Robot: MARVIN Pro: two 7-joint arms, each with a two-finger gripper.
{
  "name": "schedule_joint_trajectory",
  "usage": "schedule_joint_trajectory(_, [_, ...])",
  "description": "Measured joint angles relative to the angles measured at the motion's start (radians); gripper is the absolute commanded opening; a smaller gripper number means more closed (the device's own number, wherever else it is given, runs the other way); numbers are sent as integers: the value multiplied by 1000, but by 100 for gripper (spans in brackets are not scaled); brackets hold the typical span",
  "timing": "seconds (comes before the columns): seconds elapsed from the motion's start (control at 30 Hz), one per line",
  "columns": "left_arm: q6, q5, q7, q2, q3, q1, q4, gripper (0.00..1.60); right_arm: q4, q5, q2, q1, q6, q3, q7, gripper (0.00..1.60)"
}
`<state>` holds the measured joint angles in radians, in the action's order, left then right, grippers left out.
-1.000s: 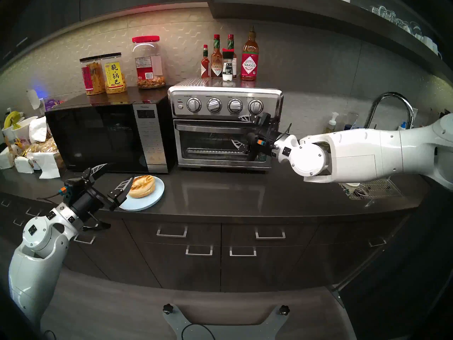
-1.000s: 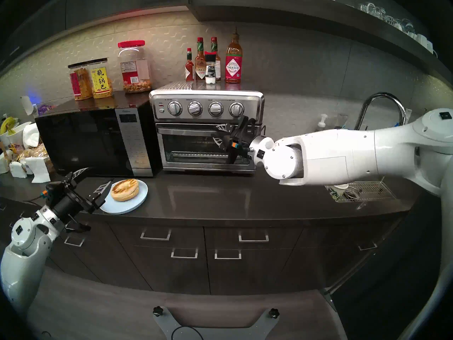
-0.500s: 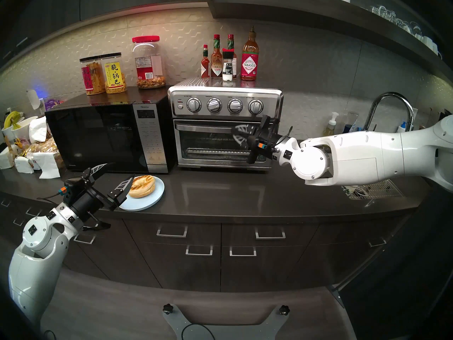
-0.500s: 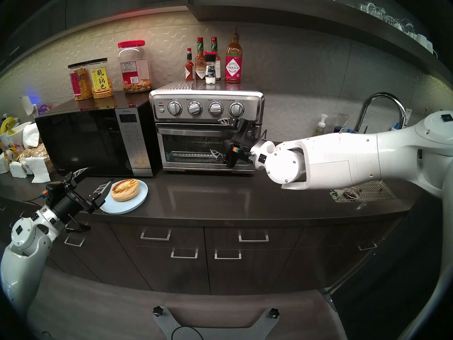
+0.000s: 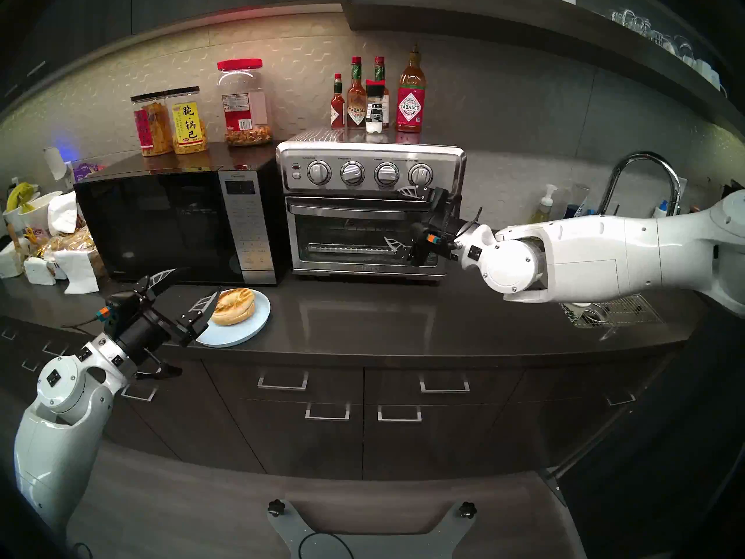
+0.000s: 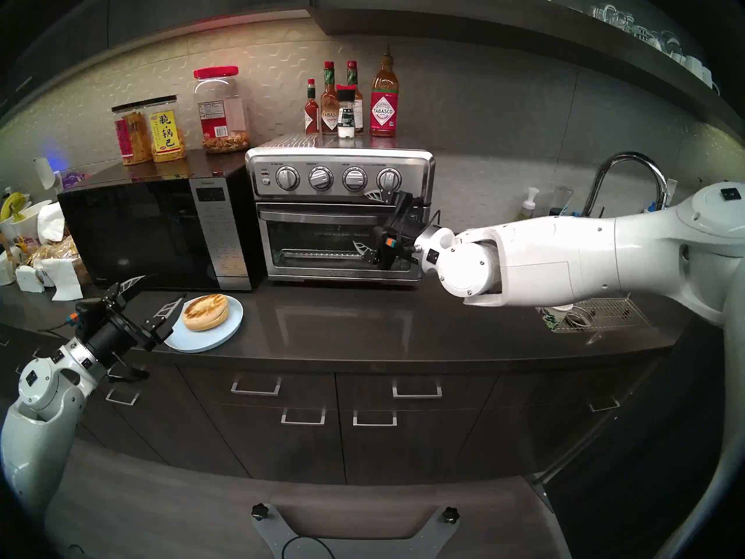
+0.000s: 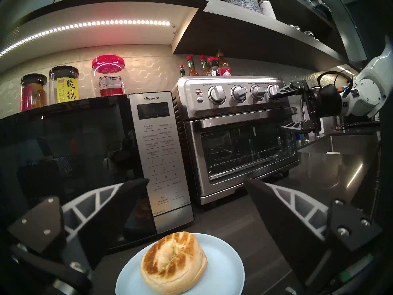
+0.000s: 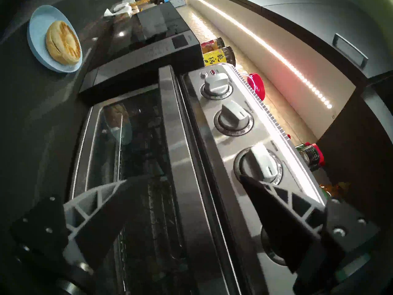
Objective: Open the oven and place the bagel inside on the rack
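On my far left, the left gripper looks the same as a second ago: its fingers are spread wide, holding nothing, one finger by the front of the microwave and the other above the near rim of the pale blue plate. The bagel lies on that plate, grill marks up, on the dark countertop in front of the microwave, unmoved. In the left wrist view the bagel sits between and just ahead of the two fingers, touching neither.

Moving right, the toaster oven stands beside the microwave with its glass door shut, as before. Through the glass I can see the rack low in the cavity.

The change is at the right gripper. Half a second ago its fingers were blurred and close together at the bar handle; now they stand wide apart again, much as a second ago, gripping nothing. The upper finger sits at the rightmost knob, the lower in front of the door glass. In the right wrist view the bar handle runs between the parted fingers, and I cannot tell whether either touches it.
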<state>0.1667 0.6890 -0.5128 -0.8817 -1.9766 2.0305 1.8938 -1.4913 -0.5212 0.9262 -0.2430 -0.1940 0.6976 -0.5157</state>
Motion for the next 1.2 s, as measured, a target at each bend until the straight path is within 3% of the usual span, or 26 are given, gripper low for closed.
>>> schedule_joint_trajectory(0.07, [0, 0, 0, 0, 0, 0, 0, 160, 14, -4, 8, 7, -1, -3, 0, 78])
schedule_joint_trajectory(0.1, [0, 0, 0, 0, 0, 0, 0, 160, 22, -6, 13, 11, -3, -4, 0, 53])
schedule_joint_trajectory(0.13, [0, 0, 0, 0, 0, 0, 0, 160, 26, -6, 16, 13, -4, -5, 0, 53])
schedule_joint_trajectory(0.17, [0, 0, 0, 0, 0, 0, 0, 160, 31, -7, 19, 16, -6, -5, 1, 0])
schedule_joint_trajectory(0.47, [0, 0, 0, 0, 0, 0, 0, 160, 22, 12, 11, 17, -16, -2, -6, 0])
schedule_joint_trajectory(0.73, [0, 0, 0, 0, 0, 0, 0, 160, -70, 70, -40, 12, -4, 18, -48, 0])
schedule_joint_trajectory(0.97, [0, 0, 0, 0, 0, 0, 0, 160, -159, 130, -83, 29, 63, 26, -112, 0])
schedule_joint_trajectory(1.2, [0, 0, 0, 0, 0, 0, 0, 160, -186, 167, -99, 92, 130, -20, -172, 0])
